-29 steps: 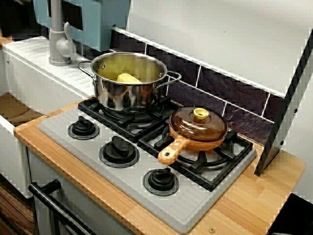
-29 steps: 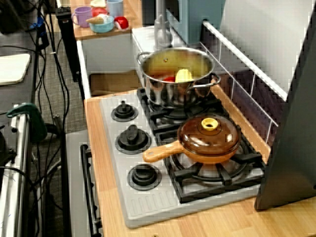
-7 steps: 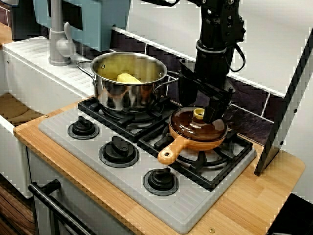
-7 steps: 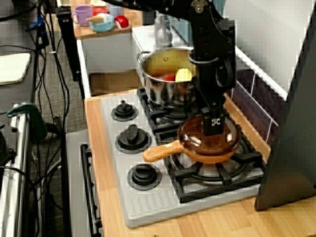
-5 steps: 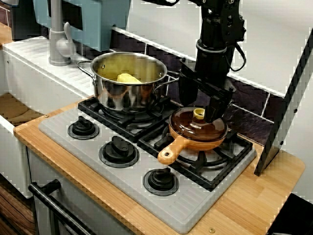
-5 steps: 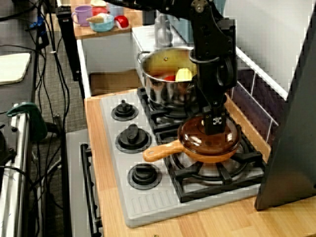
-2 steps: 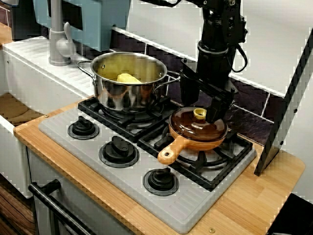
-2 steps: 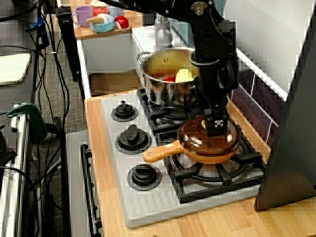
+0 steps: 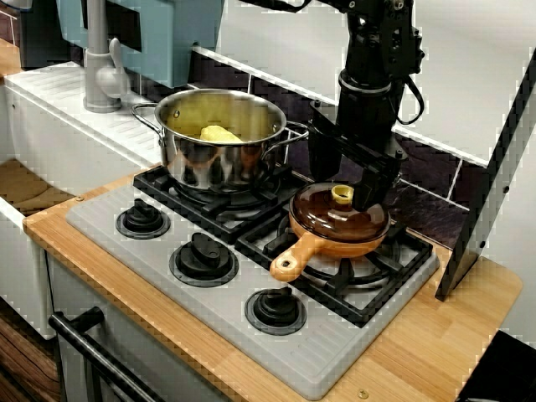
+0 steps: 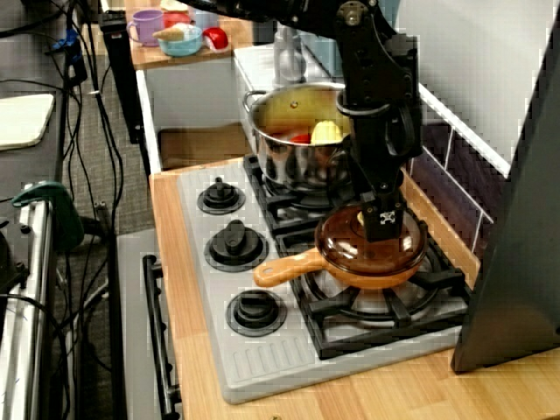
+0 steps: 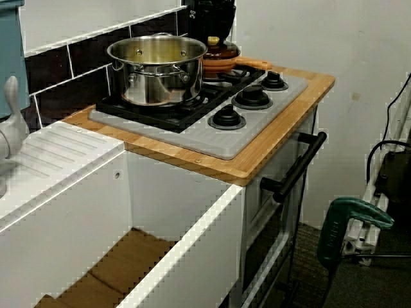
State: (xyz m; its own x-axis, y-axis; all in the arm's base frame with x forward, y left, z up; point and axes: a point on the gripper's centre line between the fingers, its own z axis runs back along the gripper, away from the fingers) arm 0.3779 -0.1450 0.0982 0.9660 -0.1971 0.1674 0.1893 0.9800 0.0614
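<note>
The gripper (image 9: 345, 186) is open, its 2 fingers (image 9: 373, 180) on either side of the yellow knob (image 9: 342, 194) of the brown lid (image 9: 331, 216), which sits on the orange pan (image 9: 356, 244) beside the steel pot (image 9: 219, 142). For a firm hold, I judge the knob should be centred between them.

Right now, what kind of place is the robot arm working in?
Probably a small kitchen mock-up, perhaps a toy one: a hob, a steel pot on it, and a white sink.
</note>
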